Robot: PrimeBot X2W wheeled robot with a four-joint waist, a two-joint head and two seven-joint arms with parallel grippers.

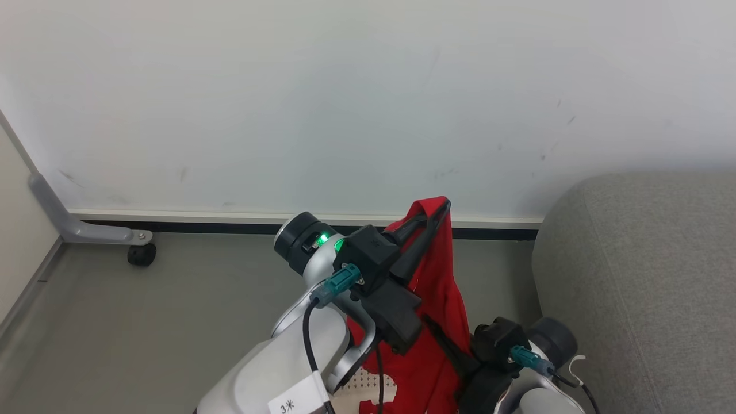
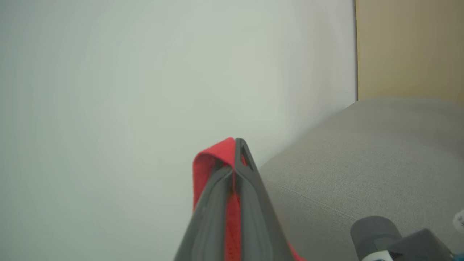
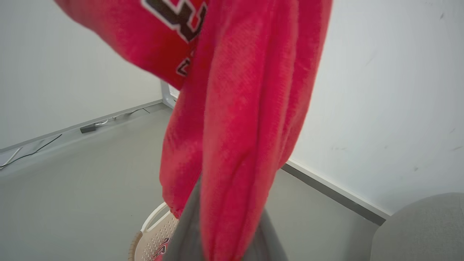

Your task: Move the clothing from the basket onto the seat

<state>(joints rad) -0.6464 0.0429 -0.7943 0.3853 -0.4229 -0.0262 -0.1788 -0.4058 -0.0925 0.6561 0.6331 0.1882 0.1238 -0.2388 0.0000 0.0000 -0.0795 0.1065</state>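
Nearest, at the foot of the head view, the basket (image 1: 368,384) is seen on the floor under the arms, with more red cloth (image 3: 162,249) lying in it. Just above it, the right pincer (image 1: 440,336) is buried in the lower folds of the clothing (image 1: 438,276). In its own wrist view a thick red fold runs down between its grey fingers (image 3: 181,232), but whether they are clamped on it cannot be told. Higher and further out, the left pincer (image 1: 441,208) is closed tight on the top edge of the jersey, a red loop pinched at the tips. The jersey hangs clear of the basket, its long axis roughly vertical from the left pincer down past the right one; part of a black-and-white number is visible on it. Beyond and to the robot's right the seat (image 1: 632,276) is noted, its rounded grey arm near the hanging cloth but not touching it. The right arm is judged the nearer to it, so a carry to the right is likely called for. The white wall (image 1: 345,103) lies behind.
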